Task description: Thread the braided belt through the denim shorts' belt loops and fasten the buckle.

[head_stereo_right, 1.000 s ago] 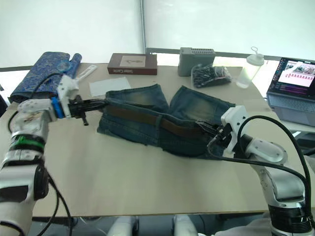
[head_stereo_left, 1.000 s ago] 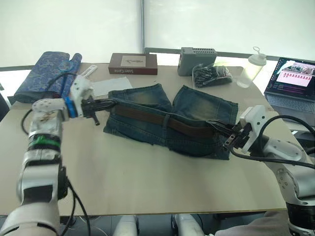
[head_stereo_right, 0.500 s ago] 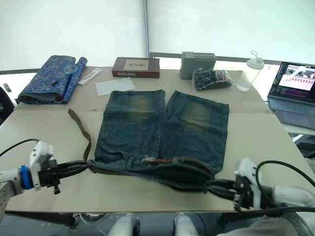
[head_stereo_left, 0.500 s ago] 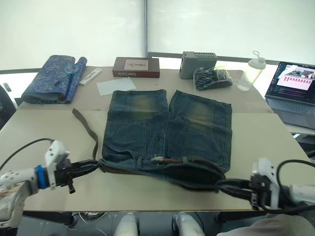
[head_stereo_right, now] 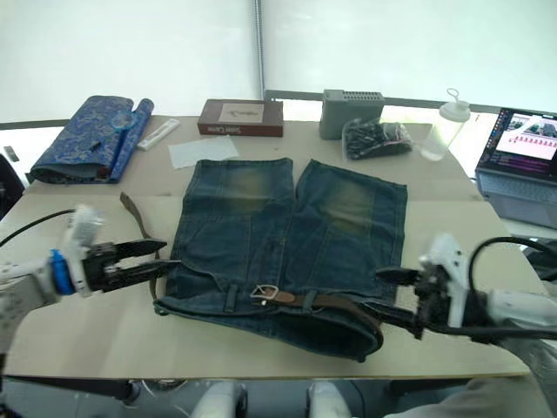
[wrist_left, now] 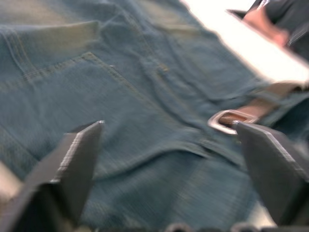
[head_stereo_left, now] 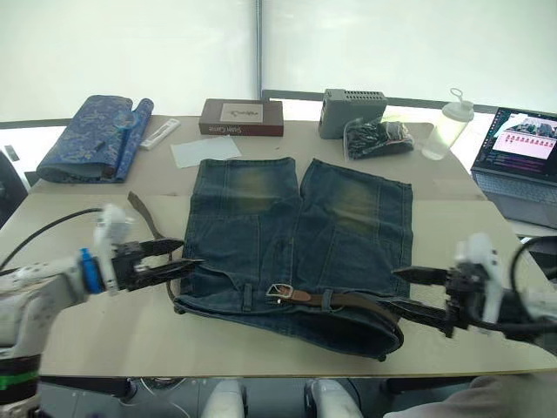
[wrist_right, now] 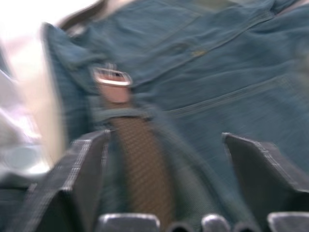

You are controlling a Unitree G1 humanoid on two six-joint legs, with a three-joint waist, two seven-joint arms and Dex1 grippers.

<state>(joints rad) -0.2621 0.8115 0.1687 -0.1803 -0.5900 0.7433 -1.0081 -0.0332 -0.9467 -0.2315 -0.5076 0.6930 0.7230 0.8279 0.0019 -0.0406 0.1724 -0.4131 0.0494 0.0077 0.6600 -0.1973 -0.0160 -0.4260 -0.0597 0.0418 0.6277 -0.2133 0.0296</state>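
The denim shorts lie flat on the table, waistband toward the near edge. The braided belt runs through belt loops on the right half of the waistband. Its silver buckle rests near the middle. The belt's free tail trails onto the table left of the shorts. My left gripper stands open at the waistband's left end, nothing between its fingers. My right gripper stands open at the waistband's right end. The buckle and the belt show in the wrist views.
Along the far edge sit a blue patterned fabric roll, a brown box, a grey box, a black bag and a plastic bottle. A laptop stands at the far right. White paper lies behind the shorts.
Both grippers were shut on the waistband ends and drew the shorts toward the near edge, spreading them flat. Both have now opened and let go.
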